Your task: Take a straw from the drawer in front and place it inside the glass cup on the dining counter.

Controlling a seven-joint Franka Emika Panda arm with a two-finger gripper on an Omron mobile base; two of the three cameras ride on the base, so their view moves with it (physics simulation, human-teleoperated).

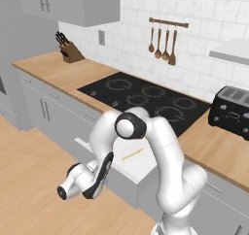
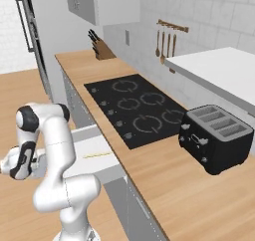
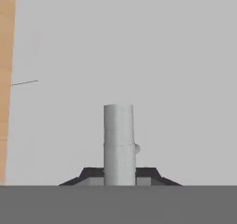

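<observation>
The drawer (image 1: 146, 167) stands pulled out below the wall counter, its white inside showing. The pale-yellow straw (image 1: 132, 154) lies flat in it, also seen as a thin line, the straw (image 2: 97, 155), in the drawer (image 2: 107, 166). My arm bends low in front of the drawer. In the hand view the drawer's grey bar handle (image 3: 119, 140) runs upright between my dark fingertips (image 3: 95, 174), and my gripper (image 3: 119, 177) is shut on it. The glass cup and the dining counter are out of view.
Behind the drawer runs the wood wall counter (image 1: 58, 71) with a black cooktop (image 1: 146, 100). A black toaster (image 2: 216, 135) stands at the right, a knife block (image 1: 70, 49) at the far left. Utensils (image 1: 163, 44) hang on the tiled wall. Wood floor (image 1: 29, 180) lies left.
</observation>
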